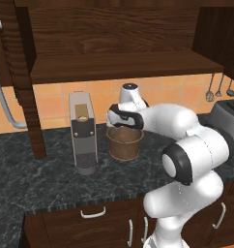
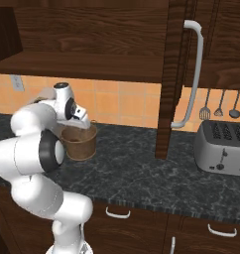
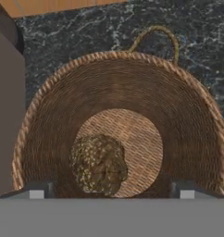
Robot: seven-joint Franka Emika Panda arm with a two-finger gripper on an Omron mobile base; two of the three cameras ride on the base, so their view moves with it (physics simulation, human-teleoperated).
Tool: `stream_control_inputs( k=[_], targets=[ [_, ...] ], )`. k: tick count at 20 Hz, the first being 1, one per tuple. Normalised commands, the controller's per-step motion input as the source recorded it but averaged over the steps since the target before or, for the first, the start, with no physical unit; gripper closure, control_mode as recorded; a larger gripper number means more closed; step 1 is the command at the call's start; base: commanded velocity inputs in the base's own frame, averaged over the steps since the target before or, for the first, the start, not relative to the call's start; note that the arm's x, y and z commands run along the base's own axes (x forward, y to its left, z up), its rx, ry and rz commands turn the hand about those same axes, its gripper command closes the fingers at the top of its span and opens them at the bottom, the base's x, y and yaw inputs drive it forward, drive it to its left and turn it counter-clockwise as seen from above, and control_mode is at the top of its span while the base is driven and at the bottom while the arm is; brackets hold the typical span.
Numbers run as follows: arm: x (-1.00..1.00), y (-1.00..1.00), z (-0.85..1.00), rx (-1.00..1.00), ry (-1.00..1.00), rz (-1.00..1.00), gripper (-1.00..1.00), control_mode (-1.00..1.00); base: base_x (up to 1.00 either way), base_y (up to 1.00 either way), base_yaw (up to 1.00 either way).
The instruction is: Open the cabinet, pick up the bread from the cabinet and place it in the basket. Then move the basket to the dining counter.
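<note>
While the pincer (image 3: 112, 190) hangs just above the basket (image 1: 124, 143) with its two dark fingertips (image 3: 36, 190) spread wide and nothing between them, the bread (image 3: 99, 163) lies on the basket's woven floor, a little off centre and towards the side where the coffee machine stands. It touches neither fingertip. In the hand view the basket's thin looped handle (image 3: 156, 39) rests over the far rim against the dark speckled counter (image 1: 36, 179). From the left base view, the basket stands upright on this counter, just beside the tall grey coffee machine (image 1: 82, 133) and in front of the orange tiled wall. Above them the cabinet (image 2: 92, 34) is open, its dark wood shelf bare above the basket, and its door (image 2: 174, 74) with the long silver bar handle (image 2: 191, 74) stands swung outward. A toaster (image 2: 222, 148) sits well apart along the counter.
</note>
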Motion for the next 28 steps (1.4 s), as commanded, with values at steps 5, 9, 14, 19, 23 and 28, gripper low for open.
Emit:
stream_control_inputs(
  k=[5,9,14,19,23,28],
  targets=[
    [-0.69,-0.51,0.13,0.00,-0.14,-0.10,-1.00,-1.00,0.00,0.00,0.00],
    [-0.45,-0.73,0.00,0.00,-0.12,-0.09,-1.00,-1.00,0.00,0.00,0.00],
    [-0.11,-0.59,0.04,0.00,0.00,-0.09,-1.00,-1.00,0.00,0.00,0.00],
    [0.00,-0.10,0.01,0.10,0.00,-0.01,-1.00,-1.00,0.00,0.00,0.00],
    [0.04,0.00,0.00,0.21,0.00,0.08,-1.00,-1.00,0.00,0.00,0.00],
    [0.15,0.16,0.05,0.02,0.00,0.07,-1.00,-1.00,0.00,0.00,0.00]
  ],
)
